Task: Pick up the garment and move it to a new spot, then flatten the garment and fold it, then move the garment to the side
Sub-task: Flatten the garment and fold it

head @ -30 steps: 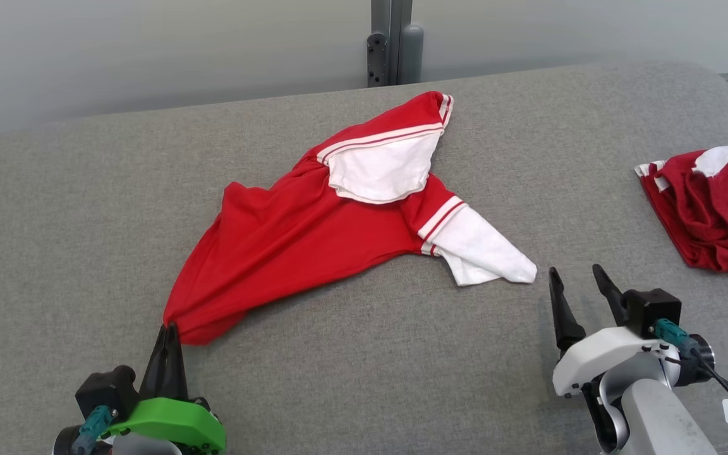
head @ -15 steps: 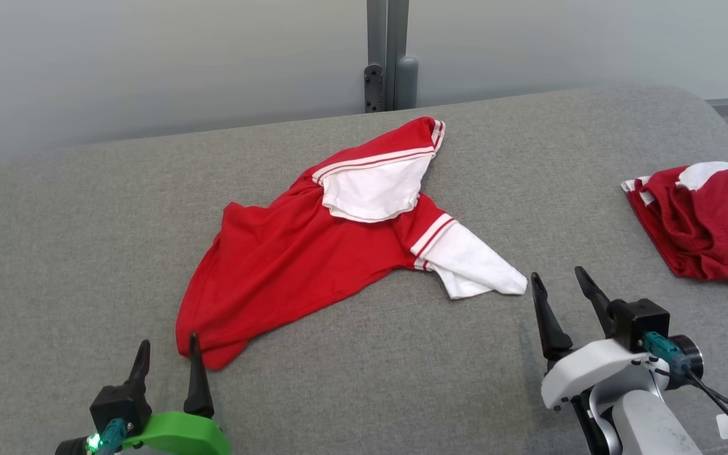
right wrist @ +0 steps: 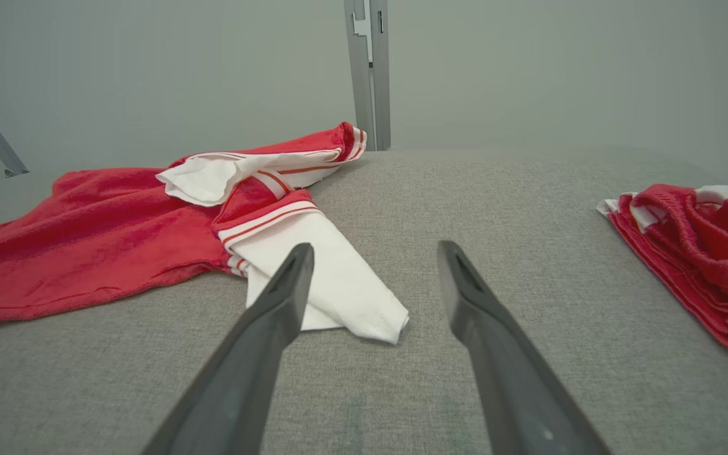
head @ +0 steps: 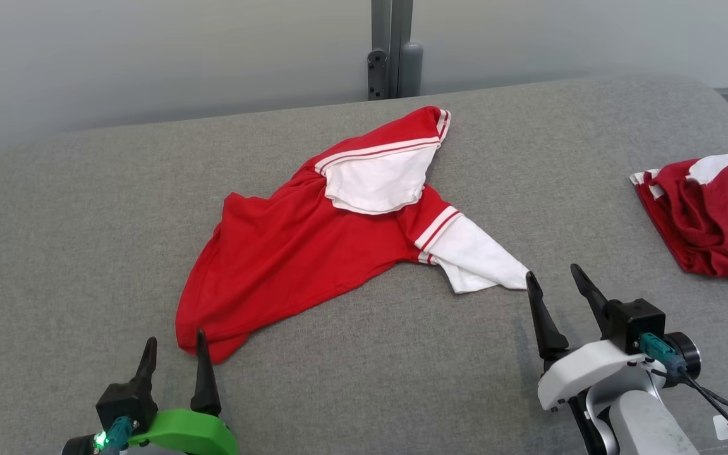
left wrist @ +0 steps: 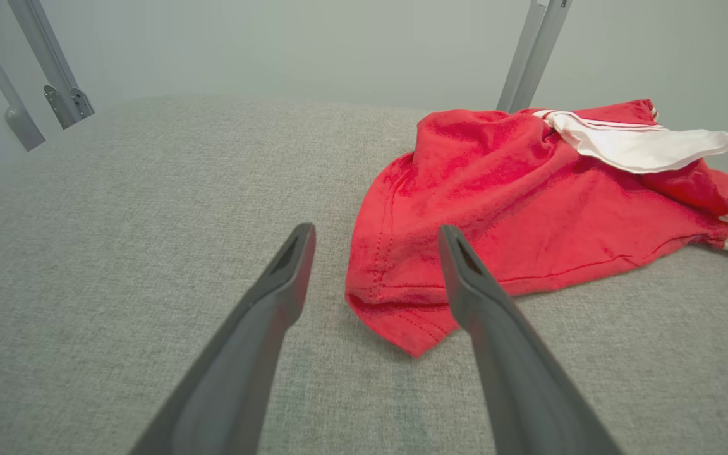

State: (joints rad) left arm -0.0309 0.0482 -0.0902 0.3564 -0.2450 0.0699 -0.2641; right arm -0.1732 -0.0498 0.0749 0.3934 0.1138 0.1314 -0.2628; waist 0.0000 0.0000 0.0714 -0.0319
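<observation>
from the head: red garment [head: 288,259] with white sleeves, sprawled unfolded and rumpled across the middle of the grey fabric-covered counter [head: 86,221]. one white sleeve [head: 474,259] pointing toward the near right, the other folded over the upper body of the garment. left pincer [head: 175,338] at the lower left, released, fingers spread apart, nothing gripped, tips just beside the garment's near red hem corner. right pincer [head: 552,272] at the lower right, likewise released and holding nothing, its left fingertip just beside the tip of the white sleeve. second red and white garment [head: 711,221] bunched at the far right edge of the counter, well apart from the first. grey metal post [head: 391,50] behind the counter's far edge.

from the left wrist: left pincer [left wrist: 376,229] spread wide above the counter [left wrist: 149,221], no cloth between the fingers. stitched red hem corner [left wrist: 414,344] lying flat on the counter in the gap ahead; contact with the right finger impossible to tell. rest of the garment [left wrist: 528,208] stretching away to the upper right.

from the right wrist: right pincer [right wrist: 375,246] spread wide, gripping nothing. white sleeve [right wrist: 332,272] lying ahead, partly behind the left finger. red body of the garment [right wrist: 86,240] off to the left, second garment [right wrist: 699,253] at the right, post [right wrist: 367,69] at the back.
</observation>
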